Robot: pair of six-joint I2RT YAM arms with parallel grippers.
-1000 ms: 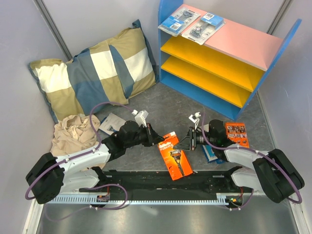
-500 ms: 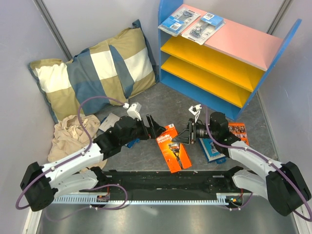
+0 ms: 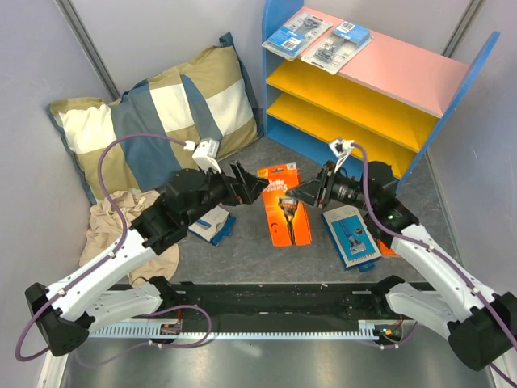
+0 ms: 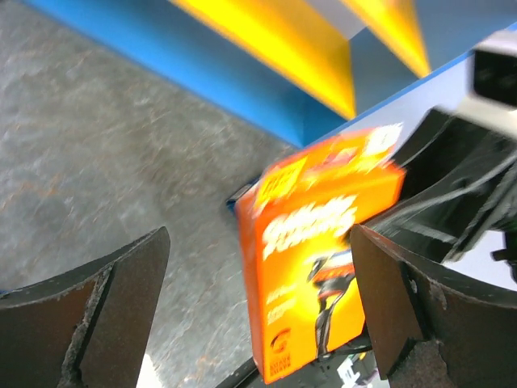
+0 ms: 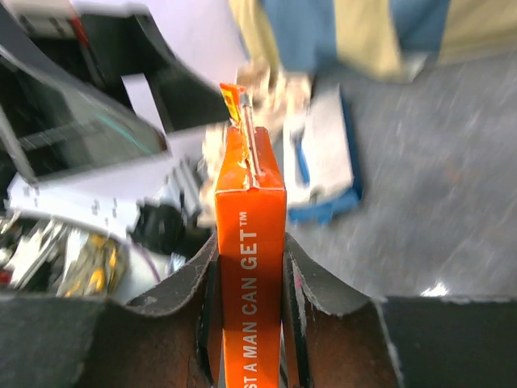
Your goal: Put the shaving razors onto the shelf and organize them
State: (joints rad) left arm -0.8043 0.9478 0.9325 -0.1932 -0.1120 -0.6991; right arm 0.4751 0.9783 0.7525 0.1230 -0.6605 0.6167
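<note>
Razor box (image 3: 288, 212), the orange one, sits between my 2 arms in front of the shelf (image 3: 404, 77). My right gripper (image 3: 311, 192) is clamped on its narrow edge, and my left gripper (image 3: 255, 184) gapes wide beside it, holding nothing. Next, I judge, my right arm must swing it up onto the shelf, kept level.

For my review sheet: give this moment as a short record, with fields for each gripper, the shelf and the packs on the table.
left gripper: open, beside the orange razor box
right gripper: shut on the orange razor box
shelf: two blister razor packs on its pink top board
table: blue-and-white razor box flat by right arm, another by left arm
</note>
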